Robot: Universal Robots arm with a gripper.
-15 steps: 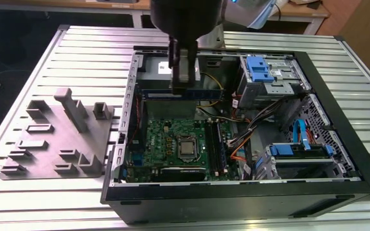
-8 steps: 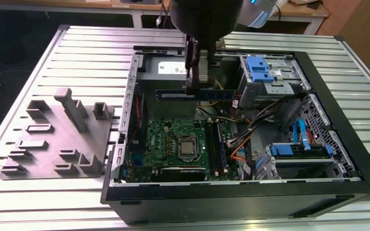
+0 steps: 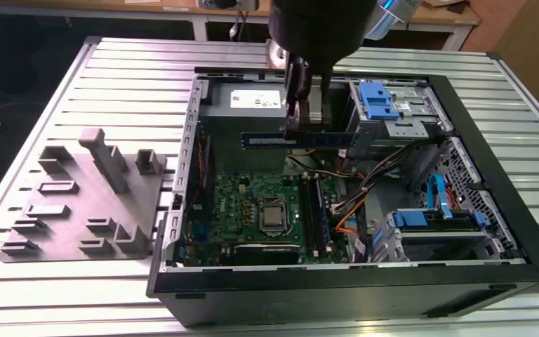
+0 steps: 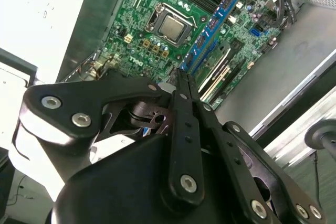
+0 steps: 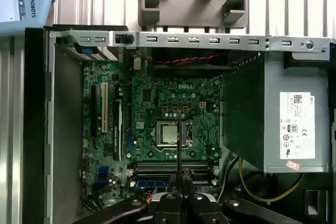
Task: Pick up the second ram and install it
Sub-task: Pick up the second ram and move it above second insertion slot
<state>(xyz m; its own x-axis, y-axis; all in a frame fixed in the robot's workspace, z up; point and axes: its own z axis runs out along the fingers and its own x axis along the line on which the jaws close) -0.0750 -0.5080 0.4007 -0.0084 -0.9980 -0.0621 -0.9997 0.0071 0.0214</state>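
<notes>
At the pincer (image 3: 293,125), above the open computer case (image 3: 344,284): fingers pressed together on the memory stick (image 3: 300,140), pinching its flat faces a little off its middle. In the second wrist view the fingertips (image 4: 184,93) close to a narrow point.

Stick: level, standing on its long edge, hanging in the air. Nothing touches it but the pincer.

Below it: the motherboard (image 3: 241,203), well apart from the stick. The long black memory slots (image 3: 313,210) run beside the processor socket. In the exterior view the stick lies crosswise to them, not in line. One slot is already filled; the others look empty.

Step, as I judge it: pickup done, install not yet done; stick in carry over the case. Seating calls for the stick's length turned in line with a free slot, its lower edge square over it, then a straight press down.

Farther out: grey tray (image 3: 73,210) on the tabletop (image 3: 138,56), just beside the case on the exterior view's left.
</notes>
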